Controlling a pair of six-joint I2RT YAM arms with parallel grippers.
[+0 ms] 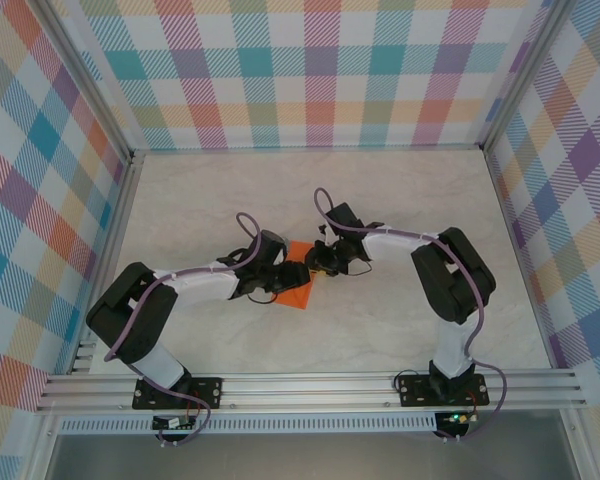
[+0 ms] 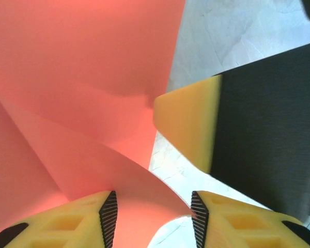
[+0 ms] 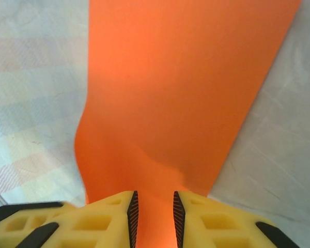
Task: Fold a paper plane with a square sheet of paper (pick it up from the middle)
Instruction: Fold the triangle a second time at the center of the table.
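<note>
Orange sheet [image 1: 298, 292] sat abt mid-table [image 1: 410, 200], a bit toward table's near edge, partly covered from above by both wrists. It read as a bent sheet, not flat on the table. Plaid walls [image 1: 310, 70] ringed table's far, left & right sides.

L gripper [image 1: 283, 272] hung over mid-table, reaching in from table's left half. R gripper [image 1: 318, 262] came in likewise from table's right half. Their tips nearly met over the paper.

L wrist cam: sheet [image 2: 82, 77] rose off table [image 2: 237, 31] in a curve w/ a soft crease across it. Its lower flap curled thru the gap of L gripper [image 2: 154, 214]. L jaws were partly open, far wider than the paper. Flap ran close by one ribbed pad [image 2: 109, 212] & its edge reached nearly to the other, so no pinch. R gripper's yellow finger [image 2: 188, 124] butted the sheet's edge at the crease, above table surface.

R wrist cam: sheet [image 3: 186, 93] ran as a long orange strip away from the tips, w/ table [image 3: 284, 155] showing on either side. R gripper [image 3: 153, 212] jaws were parted by a narrow slit only, paper running into it. Slit looked wider than the paper, so loose rather than clamped. Couldn't tell if either pad touched it.
</note>
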